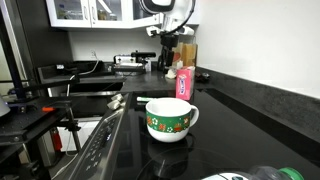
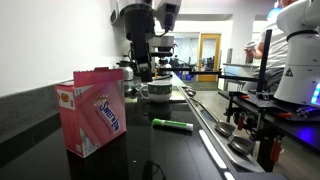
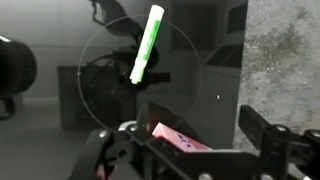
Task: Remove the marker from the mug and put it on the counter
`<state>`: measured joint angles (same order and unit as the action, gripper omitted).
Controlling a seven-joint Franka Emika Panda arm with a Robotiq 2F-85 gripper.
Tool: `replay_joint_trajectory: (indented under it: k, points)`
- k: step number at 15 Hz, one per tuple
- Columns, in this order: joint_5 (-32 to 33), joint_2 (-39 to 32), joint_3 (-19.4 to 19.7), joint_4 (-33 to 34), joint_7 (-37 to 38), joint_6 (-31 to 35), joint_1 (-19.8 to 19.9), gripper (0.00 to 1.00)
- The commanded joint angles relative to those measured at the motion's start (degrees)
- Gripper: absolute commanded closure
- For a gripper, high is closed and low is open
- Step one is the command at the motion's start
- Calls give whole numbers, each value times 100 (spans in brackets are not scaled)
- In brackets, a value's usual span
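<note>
The green marker (image 2: 172, 125) lies flat on the glossy black counter (image 2: 140, 150), outside the mug. In the wrist view the marker (image 3: 146, 45) lies ahead of the jaws, on the dark counter (image 3: 60, 120). The white mug (image 1: 170, 120) with its green band stands upright on the counter (image 1: 240, 120); it also shows farther back in an exterior view (image 2: 156, 91). My gripper (image 2: 143, 68) hangs above the counter between the mug and the pink box, also seen in an exterior view (image 1: 168, 50). In the wrist view its jaws (image 3: 182, 140) are open and empty.
A pink box (image 2: 95, 112) stands on the counter close to the marker, right below the jaws (image 3: 185, 140), and shows in an exterior view (image 1: 184, 82). A stove top (image 1: 100, 150) borders the counter. A person (image 2: 272, 35) and equipment stand beyond.
</note>
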<state>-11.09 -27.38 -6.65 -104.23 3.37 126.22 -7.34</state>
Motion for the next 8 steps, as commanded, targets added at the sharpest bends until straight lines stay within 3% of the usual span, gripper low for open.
replay_joint_trajectory:
  k: [1,8]
  points:
    - [624,1265,99,-975,-141,325,-76,0]
    - [905,2788,59,-1612,-195,138,76,0]
